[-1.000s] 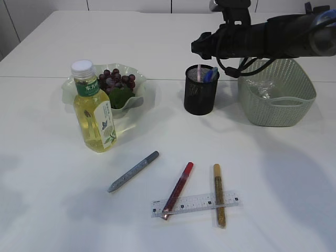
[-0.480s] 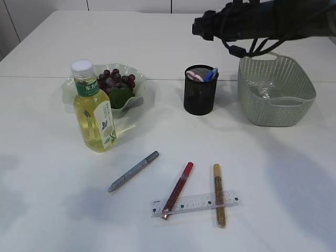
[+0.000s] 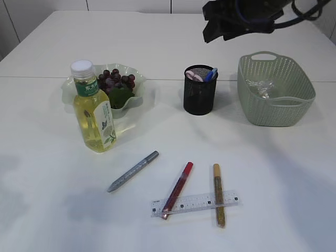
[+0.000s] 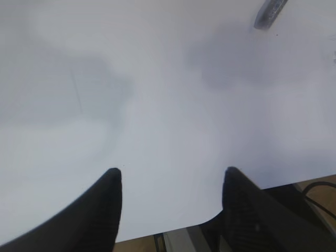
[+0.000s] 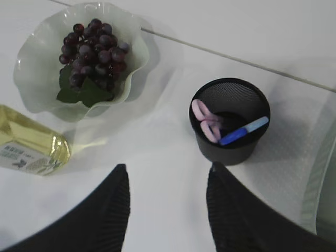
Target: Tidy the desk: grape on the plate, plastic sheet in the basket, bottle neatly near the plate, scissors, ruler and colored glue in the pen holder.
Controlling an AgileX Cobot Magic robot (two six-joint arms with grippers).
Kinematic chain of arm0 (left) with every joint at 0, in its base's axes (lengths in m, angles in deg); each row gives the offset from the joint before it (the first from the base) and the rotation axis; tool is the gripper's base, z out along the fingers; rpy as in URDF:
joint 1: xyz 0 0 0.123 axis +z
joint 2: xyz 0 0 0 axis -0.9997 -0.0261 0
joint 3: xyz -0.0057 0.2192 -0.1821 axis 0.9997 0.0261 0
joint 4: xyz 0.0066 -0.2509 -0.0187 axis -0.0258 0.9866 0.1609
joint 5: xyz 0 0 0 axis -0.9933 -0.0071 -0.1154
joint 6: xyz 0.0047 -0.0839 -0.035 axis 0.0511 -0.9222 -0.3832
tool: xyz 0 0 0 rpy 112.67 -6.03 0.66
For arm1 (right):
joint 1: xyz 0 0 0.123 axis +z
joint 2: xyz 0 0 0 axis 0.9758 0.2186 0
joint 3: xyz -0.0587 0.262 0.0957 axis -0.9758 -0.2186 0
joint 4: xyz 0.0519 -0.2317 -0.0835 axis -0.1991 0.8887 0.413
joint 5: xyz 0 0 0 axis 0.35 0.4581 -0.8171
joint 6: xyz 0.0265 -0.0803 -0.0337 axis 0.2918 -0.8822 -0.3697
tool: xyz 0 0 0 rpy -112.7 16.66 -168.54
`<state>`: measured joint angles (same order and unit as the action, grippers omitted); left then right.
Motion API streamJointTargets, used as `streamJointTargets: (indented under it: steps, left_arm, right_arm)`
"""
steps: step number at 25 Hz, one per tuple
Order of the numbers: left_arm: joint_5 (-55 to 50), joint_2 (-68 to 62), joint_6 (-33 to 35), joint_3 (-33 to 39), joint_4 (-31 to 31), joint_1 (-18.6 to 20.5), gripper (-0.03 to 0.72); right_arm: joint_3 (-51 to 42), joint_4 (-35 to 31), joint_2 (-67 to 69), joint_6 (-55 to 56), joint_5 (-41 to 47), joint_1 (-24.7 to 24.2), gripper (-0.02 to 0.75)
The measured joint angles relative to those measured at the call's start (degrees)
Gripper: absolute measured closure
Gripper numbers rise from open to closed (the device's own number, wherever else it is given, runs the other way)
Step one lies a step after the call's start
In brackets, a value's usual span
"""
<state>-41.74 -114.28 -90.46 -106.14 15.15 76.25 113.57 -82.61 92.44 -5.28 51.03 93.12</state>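
Scissors (image 5: 206, 119) show inside pen holder (image 5: 231, 123) from right wrist and exterior high views.

Pink-handled scissors (image 5: 207, 119) and a blue glue stick (image 5: 243, 130) stand in the black pen holder (image 5: 230, 121). Left of it, grapes (image 5: 92, 50) lie on the plate (image 5: 32, 68). The bottle (image 5: 32, 149) lies below that plate.

A: What is the setting?
B: A white table (image 3: 47, 205), with a thin seam (image 3: 31, 77) running across it.

A: Behind it?
B: Pale panels (image 3: 128, 4) with dark vertical gaps between them, along the top edge.

A: And the light?
B: Soft and even; only faint grey shadows on the tabletop. Below the table's near edge, the left wrist view shows a brownish floor (image 4: 315, 184).
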Motion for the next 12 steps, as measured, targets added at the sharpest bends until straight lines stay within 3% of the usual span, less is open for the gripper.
streamJointTargets:
  steps: [12]
  left_arm:
    - [0.0, 0.0, 0.0, 0.0, 0.0, 0.0, 0.246]
  right_arm:
    - [-2.8, 9.8, -3.9, 7.4, 16.0, 8.2, 0.353]
